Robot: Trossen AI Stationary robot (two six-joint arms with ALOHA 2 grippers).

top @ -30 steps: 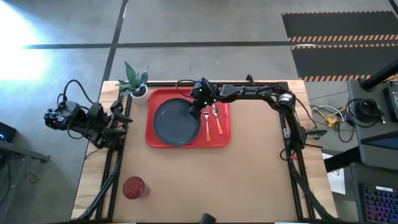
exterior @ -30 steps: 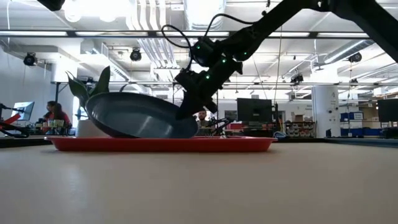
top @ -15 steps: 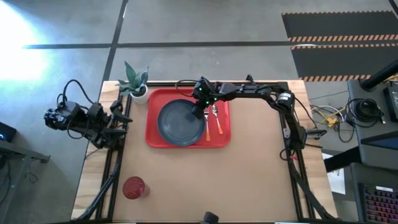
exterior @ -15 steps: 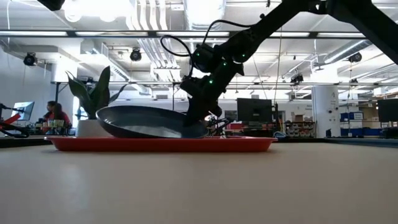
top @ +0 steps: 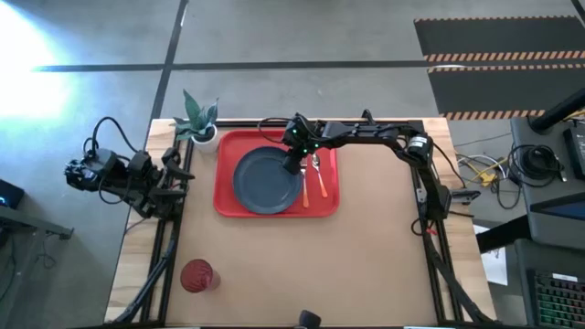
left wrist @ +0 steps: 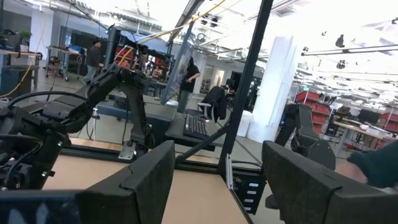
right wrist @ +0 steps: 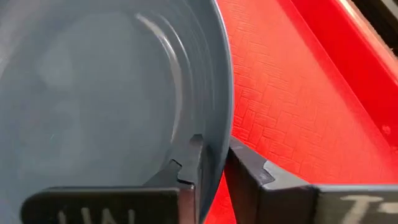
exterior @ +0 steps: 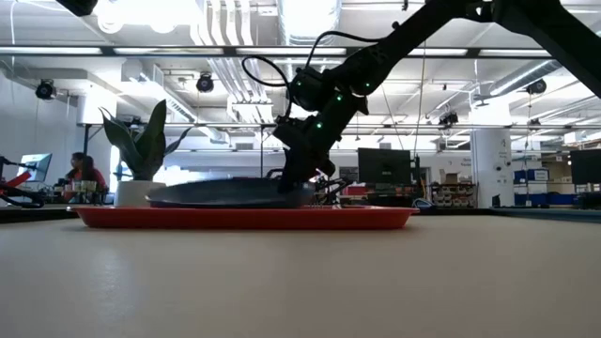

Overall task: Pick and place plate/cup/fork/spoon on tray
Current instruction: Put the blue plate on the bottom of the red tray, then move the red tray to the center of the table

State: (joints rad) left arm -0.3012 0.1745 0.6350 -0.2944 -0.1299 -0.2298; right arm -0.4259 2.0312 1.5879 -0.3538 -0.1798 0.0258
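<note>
Tray [top: 225,205] contents first: the red rectangular tray sits toward the far-left part of the table [top: 366,256] and holds three things — the slate-blue plate [top: 265,180], the fork [top: 304,185] and the spoon [top: 319,177]. The plate fills the tray's middle and left, lying flat or very nearly flat on the tray floor in the low view [exterior: 225,192]. Just to its right the fork and the spoon lie side by side, orange handles pointing toward the table's near edge, the spoon on the outer side; the fork runs close along the plate's right edge. The right gripper [top: 292,163] reaches in from the right over the tray's far right corner, and its two dark fingers [right wrist: 186,180] are loosening from the plate's rim [right wrist: 221,112] — one finger inside the rim, one outside, with red tray floor [right wrist: 292,106] showing beyond. The cup [top: 196,275], translucent red, stands upright by itself near the table's front left corner, well apart from the tray. A white pot with a green plant [top: 200,121] stands just beside the tray's far left corner. The left gripper [left wrist: 217,180] waits off the table's left edge, its fingers spread wide with nothing between them.
</note>
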